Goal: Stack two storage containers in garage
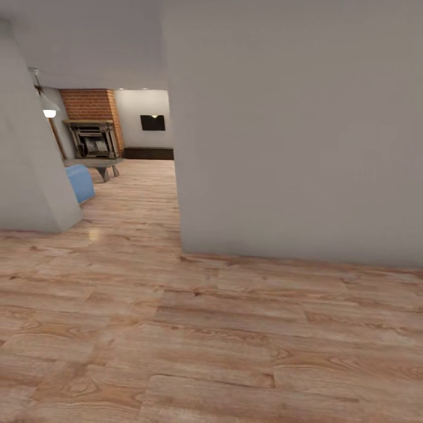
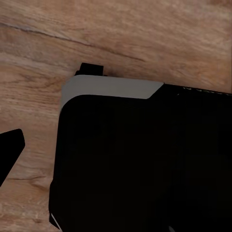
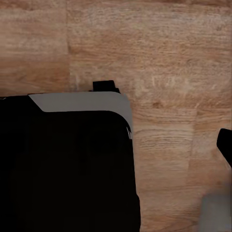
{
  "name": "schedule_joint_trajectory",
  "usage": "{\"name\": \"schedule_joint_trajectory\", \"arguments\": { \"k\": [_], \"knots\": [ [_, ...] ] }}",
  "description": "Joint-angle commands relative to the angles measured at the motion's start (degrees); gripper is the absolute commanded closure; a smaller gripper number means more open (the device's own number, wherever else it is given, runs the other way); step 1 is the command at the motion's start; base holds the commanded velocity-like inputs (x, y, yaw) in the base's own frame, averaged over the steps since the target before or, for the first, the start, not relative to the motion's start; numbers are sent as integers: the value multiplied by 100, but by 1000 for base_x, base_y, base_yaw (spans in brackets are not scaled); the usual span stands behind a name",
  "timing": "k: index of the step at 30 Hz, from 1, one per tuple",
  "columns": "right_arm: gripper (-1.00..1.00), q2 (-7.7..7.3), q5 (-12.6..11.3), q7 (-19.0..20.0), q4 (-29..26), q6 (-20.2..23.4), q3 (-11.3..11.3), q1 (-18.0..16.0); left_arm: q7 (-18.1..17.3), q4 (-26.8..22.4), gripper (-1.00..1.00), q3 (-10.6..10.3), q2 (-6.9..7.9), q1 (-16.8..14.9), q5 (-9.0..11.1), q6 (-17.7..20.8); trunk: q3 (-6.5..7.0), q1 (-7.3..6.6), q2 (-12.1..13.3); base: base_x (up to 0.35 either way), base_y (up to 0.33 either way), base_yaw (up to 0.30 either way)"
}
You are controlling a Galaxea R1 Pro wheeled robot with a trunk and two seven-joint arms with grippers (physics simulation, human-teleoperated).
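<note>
Facing a white wall (image 1: 294, 147) on the light wood-plank floor (image 1: 205, 329), the robot looks to be in transit. Through the opening at left lies the living room: a blue sofa (image 1: 79, 182), then the brick fireplace (image 1: 93, 126). Both wrist views look down past the robot's dark base (image 2: 145, 164) at planks; whether either gripper is spread or closed cannot be told. The storage containers aren't in sight, presumably deeper in that room.

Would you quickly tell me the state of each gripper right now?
Left gripper: cannot be told; its wrist view looks down on the wood-plank floor.
Right gripper: cannot be told either.
</note>
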Motion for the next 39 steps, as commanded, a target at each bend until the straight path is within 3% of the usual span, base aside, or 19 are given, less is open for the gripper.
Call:
{"name": "schedule_joint_trajectory", "arguments": {
  "k": [1, 39],
  "knots": [
    [-100, 5, -43, -3, 18, -30, 44, -6, -7, 4, -100, -2, -1, -4, 46, -7, -6, 3, -3, 323, 0, 278],
    [-100, -1, -51, -3, 18, -38, 37, -6, -7, 5, -100, -5, -3, -4, 47, -7, -6, 3, -3, 323, 0, 271]
  ]
}}
